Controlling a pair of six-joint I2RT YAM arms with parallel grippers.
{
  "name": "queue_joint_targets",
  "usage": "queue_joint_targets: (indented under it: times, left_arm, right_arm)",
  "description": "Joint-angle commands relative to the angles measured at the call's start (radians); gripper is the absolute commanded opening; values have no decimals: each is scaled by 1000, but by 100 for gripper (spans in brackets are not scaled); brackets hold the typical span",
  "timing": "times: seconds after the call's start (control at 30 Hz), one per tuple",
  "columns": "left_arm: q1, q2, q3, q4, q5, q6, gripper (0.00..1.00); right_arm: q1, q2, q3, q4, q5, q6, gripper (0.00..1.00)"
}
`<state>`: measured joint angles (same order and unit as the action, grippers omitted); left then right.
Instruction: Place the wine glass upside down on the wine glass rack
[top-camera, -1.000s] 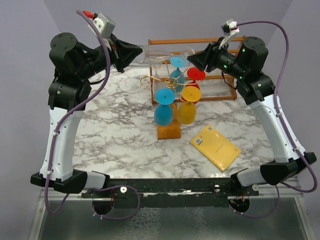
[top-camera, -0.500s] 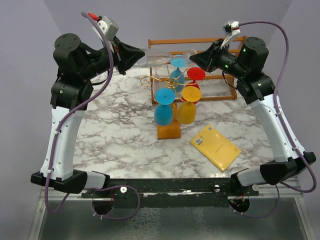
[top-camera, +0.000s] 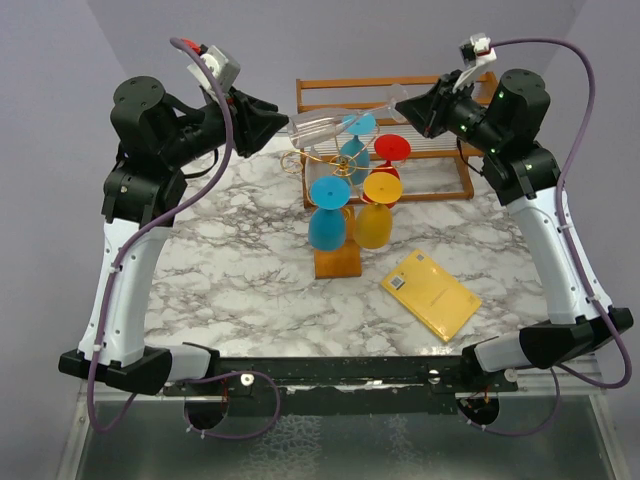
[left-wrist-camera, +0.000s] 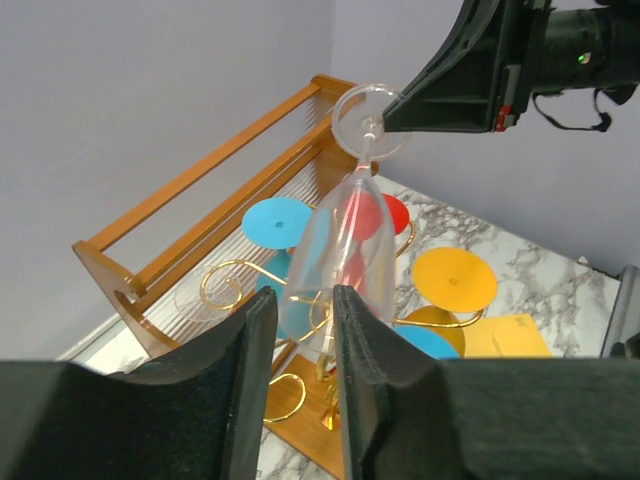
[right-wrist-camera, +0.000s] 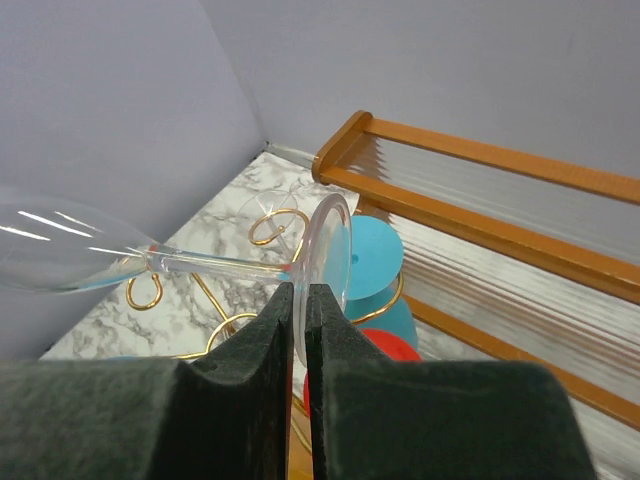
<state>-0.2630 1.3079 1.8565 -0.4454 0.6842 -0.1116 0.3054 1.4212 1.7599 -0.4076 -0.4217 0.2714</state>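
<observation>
While the clear wine glass (top-camera: 322, 124) hangs on its side in the air above the far end of the wine glass rack (top-camera: 338, 263), the right tool (right-wrist-camera: 300, 295) pinches the edge of its round foot, probably so the bowl can be tipped downward. The left tool (left-wrist-camera: 303, 298) stands spread, with its fingers at the rim of the bowl, leaving the load to the right arm. Coloured glasses (top-camera: 328, 225) hang foot-up on the rack, and a bare gold scroll (top-camera: 298, 158) on its left looks free.

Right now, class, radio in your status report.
Right gripper shut on clear wine glass, by foot. Left gripper open at its bowl. Four coloured glasses crowd the wine glass rack.
</observation>
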Motion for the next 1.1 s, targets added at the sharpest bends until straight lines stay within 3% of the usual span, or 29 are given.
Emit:
queue_joint_targets:
  times: [0.0, 0.2, 0.4, 0.67, 0.9, 1.07]
  left_arm:
    - [8, -41, -12, -29, -77, 70, 35]
    - [14, -70, 10, -87, -240, 169, 47]
    - [24, -104, 2, -99, -489, 247, 60]
    - [48, -115, -49, -65, -730, 287, 84]
    - [76, -97, -72, -17, -857, 287, 98]
    - [131, -79, -84, 5, -848, 241, 99]
  right_arm:
    - [-6, -22, 75, -5, 49, -68, 1]
    - [-5, -4, 146, -34, 27, -128, 1]
    - [-4, 25, 217, -83, -23, -191, 1]
    - [8, 55, 263, -123, -129, -230, 1]
    - [108, 69, 290, -152, -110, -304, 1]
    - [227, 84, 293, -182, -50, -389, 1]
